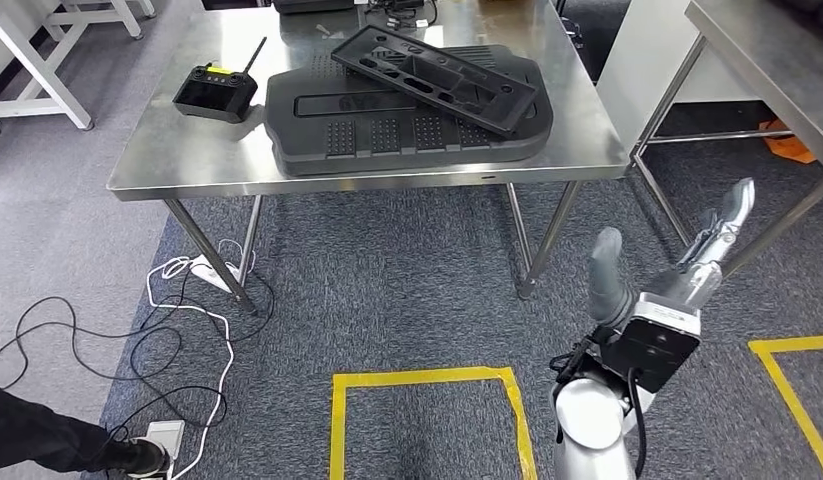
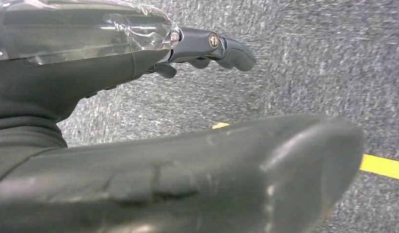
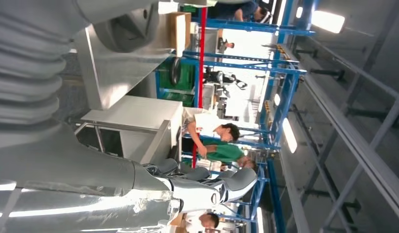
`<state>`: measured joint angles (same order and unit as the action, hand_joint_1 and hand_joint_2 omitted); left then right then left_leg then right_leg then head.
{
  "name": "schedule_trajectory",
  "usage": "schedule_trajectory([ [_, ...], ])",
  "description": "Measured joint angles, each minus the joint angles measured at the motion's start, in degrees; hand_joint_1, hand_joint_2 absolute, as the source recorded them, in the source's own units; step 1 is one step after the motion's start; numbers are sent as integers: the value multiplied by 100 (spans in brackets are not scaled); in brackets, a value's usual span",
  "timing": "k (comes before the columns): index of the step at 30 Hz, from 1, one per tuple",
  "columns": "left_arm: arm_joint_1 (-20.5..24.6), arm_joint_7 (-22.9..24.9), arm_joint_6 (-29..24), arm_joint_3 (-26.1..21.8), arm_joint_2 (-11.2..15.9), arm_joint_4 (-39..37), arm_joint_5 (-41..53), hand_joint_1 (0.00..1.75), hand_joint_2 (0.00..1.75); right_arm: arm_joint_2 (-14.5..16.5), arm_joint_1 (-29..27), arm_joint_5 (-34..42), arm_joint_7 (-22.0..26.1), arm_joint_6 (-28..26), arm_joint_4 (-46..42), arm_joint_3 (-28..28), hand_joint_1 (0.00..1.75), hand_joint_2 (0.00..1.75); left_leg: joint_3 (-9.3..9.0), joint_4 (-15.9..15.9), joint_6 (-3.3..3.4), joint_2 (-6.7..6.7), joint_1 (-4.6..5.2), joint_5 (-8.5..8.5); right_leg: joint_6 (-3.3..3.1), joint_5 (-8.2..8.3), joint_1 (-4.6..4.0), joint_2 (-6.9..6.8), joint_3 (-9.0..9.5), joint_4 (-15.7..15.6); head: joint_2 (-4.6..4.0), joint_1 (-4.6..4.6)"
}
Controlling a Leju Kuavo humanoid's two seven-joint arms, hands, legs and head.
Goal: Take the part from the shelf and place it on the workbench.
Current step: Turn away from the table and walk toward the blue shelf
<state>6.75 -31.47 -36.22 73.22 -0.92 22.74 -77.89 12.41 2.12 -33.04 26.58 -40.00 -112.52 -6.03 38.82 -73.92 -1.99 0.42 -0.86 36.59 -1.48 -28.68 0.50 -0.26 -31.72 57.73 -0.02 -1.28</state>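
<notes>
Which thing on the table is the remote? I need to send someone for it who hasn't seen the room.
On the steel table, look near its left front corner. The remote controller lies beside the large black moulded parts; it is far smaller and has an antenna sticking up.

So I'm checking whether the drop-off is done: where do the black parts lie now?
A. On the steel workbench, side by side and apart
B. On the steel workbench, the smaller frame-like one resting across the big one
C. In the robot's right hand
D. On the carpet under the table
B: in the head view the smaller frame-like part lies tilted across the large black part on the steel workbench, while the right hand holds nothing.
</notes>
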Motion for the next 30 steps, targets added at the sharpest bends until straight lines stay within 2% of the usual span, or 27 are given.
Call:
schedule_trajectory([
  [1, -5, 0, 0, 1, 0, -1, 1, 0, 0, 0, -14, -8, -19, 0, -7, -9, 0, 131, -47, -18, 6, 0, 0, -30, 2, 7, -4, 0, -28, 20, 0, 11],
  [2, -7, 0, 0, 1, 0, -1, 3, 0, 0, 0, -28, -16, -44, 0, -17, -16, 0, 175, -210, 209, 21, 0, 0, -163, 8, 11, -5, 2, -44, 37, 0, 23],
  [4, -5, 0, 0, 2, 0, 0, 7, 0, 0, -1, -41, -32, -95, 0, -48, -31, 0, 175, -672, 999, 68, -4, 4, -476, 27, 14, -15, 6, -60, 73, 0, 52],
  [5, -1, -1, 0, 2, 0, 0, 9, 0, 0, -2, -42, -50, -123, 0, -63, -38, 0, 175, -825, 1317, 92, -7, 10, -566, 44, 16, -24, 9, -75, 95, 0, 64],
  [6, 0, -1, 0, 2, 0, 1, 11, 0, 0, -4, -43, -84, -155, 0, -79, -43, 0, 175, -894, 1495, 113, -8, 19, -601, 70, 23, -32, 9, -95, 112, 0, 69],
  [9, -6, -2, 0, 2, 0, 0, 14, 0, 0, -18, -45, -206, -243, 0, -121, -50, 0, 44, -857, 1572, 195, 3, 22, -642, 170, 47, -32, 15, -140, 135, 0, 64],
  [10, -3, -2, 0, 2, 0, -1, 15, 0, 0, -27, -44, -227, -260, -1, -137, -51, 0, 0, -844, 1593, 235, 12, 11, -675, 204, -14, -26, 18, -167, 191, 0, 54],
  [11, 2, -2, 0, 2, 0, -1, 18, 0, 0, -37, -44, -238, -269, -1, -151, -51, 0, 0, -825, 1616, 278, 21, -1, -709, 235, -145, -19, 21, -232, 343, 0, 30],
  [12, 8, -2, 1, 2, -1, -1, 22, 0, 0, -46, -45, -243, -278, -2, -161, -52, 0, 0, -800, 1628, 307, 30, -6, -738, 260, -344, -9, 23, -343, 614, 0, -5],
  [14, 9, -2, 2, 2, -3, -2, 27, 0, 0, -58, -56, -244, -287, -2, -168, -52, 0, 0, -733, 1620, 333, 33, 2, -774, 301, -746, -1, 23, -632, 1356, 0, -82],
  [15, 6, -2, 2, 3, -4, -2, 28, 0, 0, -65, -65, -239, -286, -1, -168, -53, 0, 0, -703, 1609, 334, 36, 5, -787, 312, -840, 3, 22, -717, 1622, 0, -108],
  [16, 4, -2, 2, 3, -4, -3, 26, 0, 0, -71, -71, -224, -278, -1, -169, -54, 0, 0, -679, 1598, 331, 37, 6, -798, 317, -819, 7, 22, -701, 1683, 0, -132],
  [17, 3, -2, 2, 3, -4, -3, 25, 0, 0, -77, -75, -207, -264, -1, -170, -54, 0, 0, -663, 1586, 326, 36, 6, -806, 312, -694, 10, 21, -570, 1507, 0, -156],
  [19, 5, -2, 2, 2, -7, -3, 22, 0, 0, -83, -72, -175, -232, -1, -179, -55, 0, 0, -650, 1561, 307, 32, 11, -812, 283, -349, 12, 21, -107, 710, 0, -208],
  [20, 8, -2, 2, 2, -8, -3, 22, 0, 0, -83, -66, -169, -217, -1, -186, -55, 0, 0, -638, 1543, 285, 29, 19, -818, 261, -239, 3, 24, 69, 356, 0, -227],
  [21, 10, -2, 2, 2, -9, -3, 22, 0, 0, -83, -62, -164, -200, 0, -193, -57, 0, 0, -621, 1530, 255, 27, 26, -829, 239, -187, -9, 30, 163, 135, 0, -235],
  [23, 11, -2, 2, 3, -9, -3, 22, 0, 0, -83, -57, -150, -159, -1, -201, -66, 0, 0, -592, 1525, 182, 25, 34, -865, 191, -168, -35, 44, 152, 51, 0, -219],
  [25, 11, -2, 2, 3, -9, -3, 23, 0, 0, -82, -51, -124, -101, -1, -204, -75, 0, 0, -564, 1479, 121, 13, 32, -824, 115, -112, -12, 38, 126, 25, 0, -188],
  [26, 12, -2, 2, 3, -9, -4, 23, 0, 0, -81, -46, -105, -72, -1, -206, -78, 0, 0, -512, 1345, 95, 5, 31, -711, 72, -80, 3, 29, 110, 5, 0, -159],
  [27, 12, -2, 2, 3, -9, -4, 23, 0, 0, -80, -41, -89, -46, 0, -208, -80, 0, 0, -413, 1088, 73, -3, 28, -526, 34, -51, 15, 17, 89, -8, 0, -121],
  [29, 7, -2, 2, 3, -9, -5, 22, 0, 0, -79, -39, -64, -17, 0, -210, -85, 0, 0, -129, 340, 37, -6, 20, -105, -2, -17, 8, 3, 25, 5, 0, -42],
  [30, 1, -2, 3, 3, -9, -5, 21, 0, 0, -79, -41, -60, -11, 0, -210, -89, 0, 0, -26, 35, 26, -5, 19, 17, -7, -4, 3, -2, -6, 15, 0, -20],
])
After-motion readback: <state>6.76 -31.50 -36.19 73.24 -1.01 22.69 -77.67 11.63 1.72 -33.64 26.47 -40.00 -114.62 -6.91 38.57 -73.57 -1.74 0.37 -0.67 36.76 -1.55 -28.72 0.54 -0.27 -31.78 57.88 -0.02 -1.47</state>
